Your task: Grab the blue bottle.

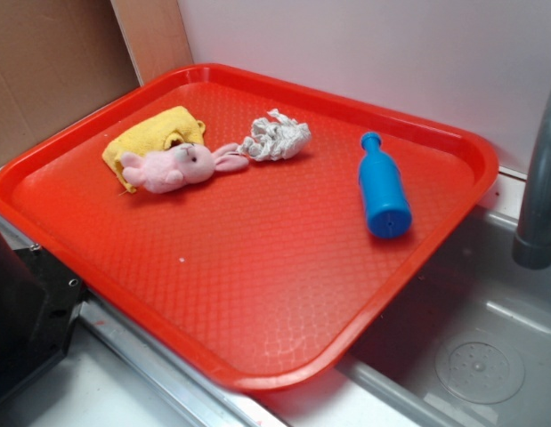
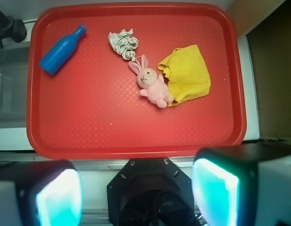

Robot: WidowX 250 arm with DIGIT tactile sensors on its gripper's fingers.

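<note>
**Bottle lying free on the tray, gripper wide open**

The bottle lies on its side on the red tray, close to the tray's edge on the sink side, with nothing touching it. Toward the tray's middle sits a crumpled white wad. Just past the wad lies a pink bunny, ears reaching the wad, body resting against a yellow cloth farther from the bottle. A grey faucet rises over the sink beside the tray.

The gripper hangs off the tray's near edge, well apart from the bottle, fingers spread wide and holding nothing.
</note>
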